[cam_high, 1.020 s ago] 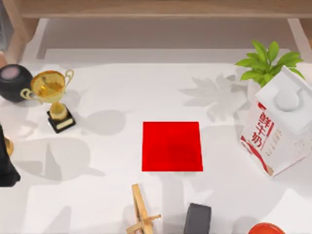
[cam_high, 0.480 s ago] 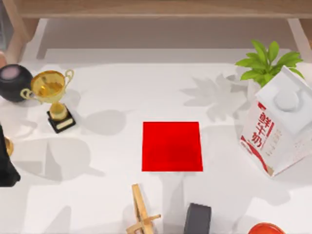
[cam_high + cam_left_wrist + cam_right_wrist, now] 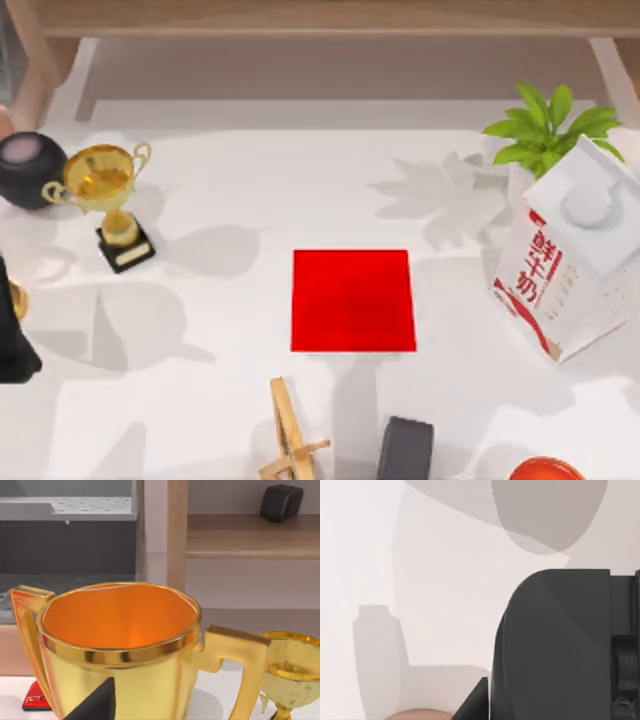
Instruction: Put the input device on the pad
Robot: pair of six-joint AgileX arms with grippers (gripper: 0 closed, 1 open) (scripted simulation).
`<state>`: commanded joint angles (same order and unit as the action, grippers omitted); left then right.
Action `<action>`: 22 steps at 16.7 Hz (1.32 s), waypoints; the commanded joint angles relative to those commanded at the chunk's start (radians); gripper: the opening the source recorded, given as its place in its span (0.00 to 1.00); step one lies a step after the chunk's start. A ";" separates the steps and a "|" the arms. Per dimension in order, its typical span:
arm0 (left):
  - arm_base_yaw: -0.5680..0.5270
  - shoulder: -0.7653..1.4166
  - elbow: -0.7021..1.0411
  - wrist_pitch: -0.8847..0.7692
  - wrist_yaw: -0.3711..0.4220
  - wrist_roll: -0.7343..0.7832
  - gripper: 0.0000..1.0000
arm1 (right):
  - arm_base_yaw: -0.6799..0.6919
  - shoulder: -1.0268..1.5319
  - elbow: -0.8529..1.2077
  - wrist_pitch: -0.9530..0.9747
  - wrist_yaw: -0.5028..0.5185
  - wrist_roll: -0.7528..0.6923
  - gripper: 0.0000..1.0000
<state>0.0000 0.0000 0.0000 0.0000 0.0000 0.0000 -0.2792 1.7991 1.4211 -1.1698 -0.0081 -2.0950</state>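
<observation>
The pad (image 3: 352,300) is a flat red square lying at the table's middle with nothing on it. The input device (image 3: 405,449), a dark grey mouse, is held in my right gripper. In the right wrist view its rounded body (image 3: 555,645) is very close, and a dark edge of my right gripper (image 3: 476,701) sits beside it. My left arm (image 3: 12,345) rests at the table's left edge, behind a large gold cup (image 3: 117,645).
A gold trophy (image 3: 105,190) and a black round object (image 3: 25,168) stand at the back left. A plant (image 3: 548,130) and a milk carton (image 3: 575,260) stand at the right. A wooden stand (image 3: 290,440) lies left of a dark grey object, a red round thing (image 3: 545,468) at the front right.
The shadows at the table's front right have shifted a little. The pad and the other objects on the table have stayed put.
</observation>
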 joint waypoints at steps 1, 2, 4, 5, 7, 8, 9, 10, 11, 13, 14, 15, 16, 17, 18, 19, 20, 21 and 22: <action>0.000 0.000 0.000 0.000 0.000 0.000 1.00 | 0.015 -0.006 0.022 -0.009 -0.006 0.040 0.00; 0.000 0.000 0.000 0.000 0.000 0.000 1.00 | 0.034 -0.013 0.049 -0.020 -0.014 0.093 0.00; 0.000 0.000 0.000 0.000 0.000 0.000 1.00 | 0.084 -0.027 0.115 -0.044 -0.031 0.227 0.00; 0.000 0.000 0.000 0.000 0.000 0.000 1.00 | 0.114 -0.033 0.152 -0.057 -0.041 0.308 0.00; 0.000 0.000 0.000 0.000 0.000 0.000 1.00 | 0.183 -0.038 0.234 -0.084 -0.059 0.503 0.00; 0.000 0.000 0.000 0.000 0.000 0.000 1.00 | 0.220 -0.039 0.275 -0.097 -0.068 0.612 0.00; 0.000 0.000 0.000 0.000 0.000 0.000 1.00 | 0.258 -0.037 0.317 -0.110 -0.076 0.728 0.00; 0.000 0.000 0.000 0.000 0.000 0.000 1.00 | 0.297 -0.032 0.358 -0.121 -0.083 0.851 0.00; 0.000 0.000 0.000 0.000 0.000 0.000 1.00 | 0.338 -0.024 0.399 -0.132 -0.089 0.978 0.00; 0.000 0.000 0.000 0.000 0.000 0.000 1.00 | 0.420 0.003 0.476 -0.151 -0.096 1.237 0.00; 0.000 0.000 0.000 0.000 0.000 0.000 1.00 | 0.461 0.022 0.512 -0.159 -0.098 1.365 0.00; 0.000 0.000 0.000 0.000 0.000 0.000 1.00 | 0.501 0.045 0.546 -0.166 -0.098 1.492 0.00; 0.000 0.000 0.000 0.000 0.000 0.000 1.00 | 0.541 0.071 0.579 -0.172 -0.095 1.615 0.00; 0.000 0.000 0.000 0.000 0.000 0.000 1.00 | 0.579 0.099 0.610 -0.177 -0.091 1.734 0.00; 0.000 0.000 0.000 0.000 0.000 0.000 1.00 | 0.616 0.131 0.638 -0.181 -0.086 1.848 0.00; 0.000 0.000 0.000 0.000 0.000 0.000 1.00 | 0.652 0.165 0.664 -0.184 -0.079 1.957 0.00; 0.000 0.000 0.000 0.000 0.000 0.000 1.00 | 0.686 0.202 0.686 -0.187 -0.071 2.058 0.00; 0.000 0.000 0.000 0.000 0.000 0.000 1.00 | 0.719 0.241 0.706 -0.188 -0.063 2.154 0.00; 0.000 0.000 0.000 0.000 0.000 0.000 1.00 | 0.750 0.281 0.722 -0.189 -0.053 2.244 0.00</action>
<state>0.0000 0.0000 0.0000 0.0000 0.0000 0.0000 0.4712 2.0803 2.1434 -1.3592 -0.0614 0.1487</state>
